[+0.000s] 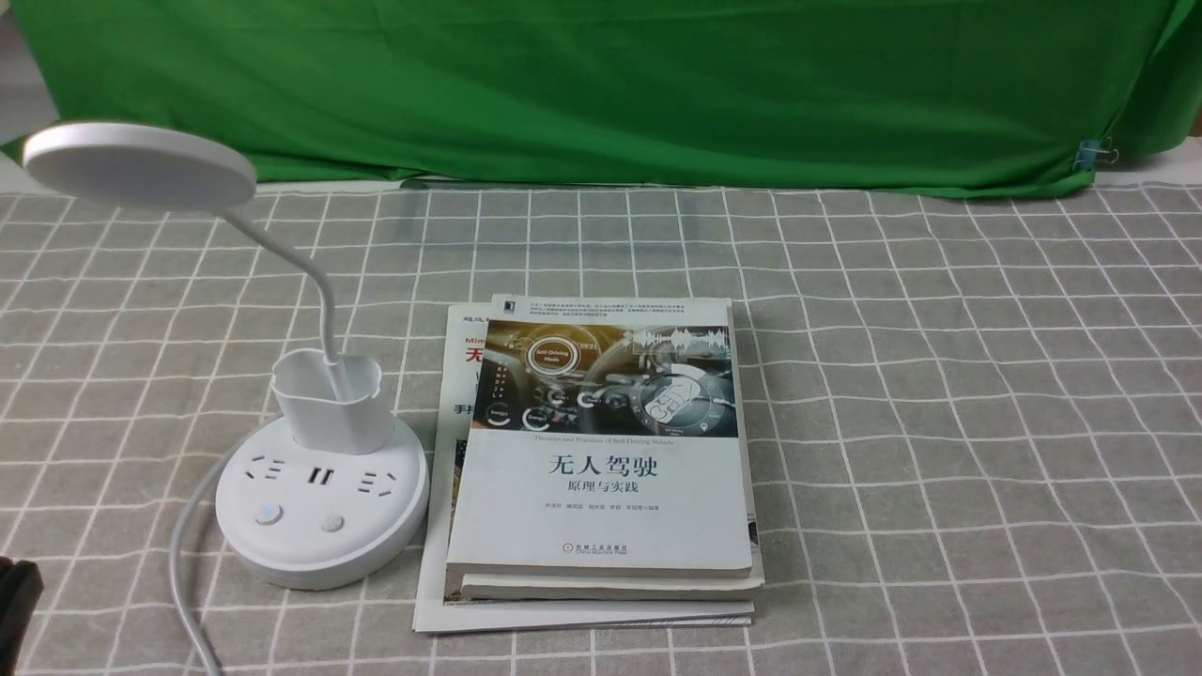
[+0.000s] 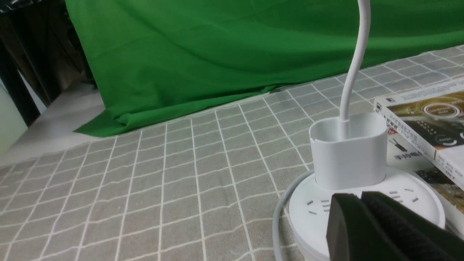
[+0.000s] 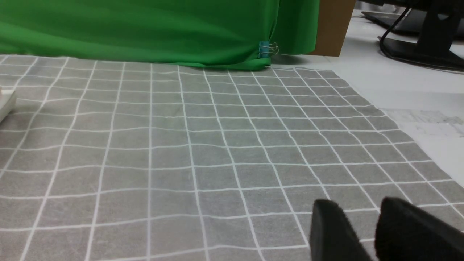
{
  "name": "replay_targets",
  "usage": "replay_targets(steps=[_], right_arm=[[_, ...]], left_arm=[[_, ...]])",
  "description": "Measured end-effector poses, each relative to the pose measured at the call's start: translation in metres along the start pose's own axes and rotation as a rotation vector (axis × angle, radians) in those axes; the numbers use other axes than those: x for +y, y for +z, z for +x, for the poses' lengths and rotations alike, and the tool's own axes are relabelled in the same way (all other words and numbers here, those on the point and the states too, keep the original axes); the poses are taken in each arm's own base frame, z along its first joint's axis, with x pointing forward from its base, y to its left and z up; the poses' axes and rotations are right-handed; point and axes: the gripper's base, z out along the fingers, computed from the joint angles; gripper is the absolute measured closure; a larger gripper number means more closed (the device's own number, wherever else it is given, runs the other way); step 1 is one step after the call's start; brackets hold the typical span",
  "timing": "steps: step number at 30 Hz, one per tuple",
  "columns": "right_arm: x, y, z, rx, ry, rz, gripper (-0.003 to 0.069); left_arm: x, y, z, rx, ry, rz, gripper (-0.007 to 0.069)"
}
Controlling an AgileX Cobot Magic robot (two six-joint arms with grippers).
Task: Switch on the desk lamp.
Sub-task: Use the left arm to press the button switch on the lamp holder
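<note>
My desk lamp (image 1: 324,512) stands at the left of the front frame, its buttons facing me, handy for pressing. The left gripper (image 2: 360,194) has its fingertips together, probably to poke one; the right gripper (image 3: 357,203) waits, fingers apart, gripping nothing.

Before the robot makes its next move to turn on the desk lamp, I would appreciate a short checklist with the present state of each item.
1. Desk lamp standing upright on its base: ok.
2. Two buttons on the base in plain sight, left one and right one: ok.
3. Which button switches the light: cannot tell, no readable label.
4. Books off the buttons: ok, they lie to the right of the base.
5. Left gripper closed for pressing: ok, its fingertips look together.
6. Right gripper closed: not ok, a gap shows between its fingertips.
</note>
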Motion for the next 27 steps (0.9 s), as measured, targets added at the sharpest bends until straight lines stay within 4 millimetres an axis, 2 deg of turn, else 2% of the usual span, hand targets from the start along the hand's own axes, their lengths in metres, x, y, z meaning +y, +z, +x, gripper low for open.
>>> replay_targets(steps=[8, 14, 16, 19, 21, 24, 27], right_arm=[[0.000, 0.000, 0.000, 0.000, 0.000, 0.000, 0.0414], [0.000, 0.000, 0.000, 0.000, 0.000, 0.000, 0.0414], [0.000, 0.000, 0.000, 0.000, 0.000, 0.000, 0.0414], [0.000, 0.000, 0.000, 0.000, 0.000, 0.000, 0.0414], [0.000, 0.000, 0.000, 0.000, 0.000, 0.000, 0.0414], [0.000, 0.000, 0.000, 0.000, 0.000, 0.000, 0.0414], [0.000, 0.000, 0.000, 0.000, 0.000, 0.000, 0.0414]], left_arm=[[0.007, -0.002, -0.018, -0.210, -0.224, -0.051, 0.0606], [0.018, -0.009, -0.036, -0.438, -0.435, -0.112, 0.0606], [0.019, -0.010, -0.039, -0.441, -0.451, -0.105, 0.0606], [0.022, -0.017, -0.082, -0.349, -0.318, -0.043, 0.0606], [0.026, -0.016, -0.101, -0.255, -0.266, -0.024, 0.0606], [0.027, -0.007, -0.113, -0.069, -0.264, 0.013, 0.0606], [0.024, 0.008, -0.105, 0.173, -0.261, 0.052, 0.0606]])
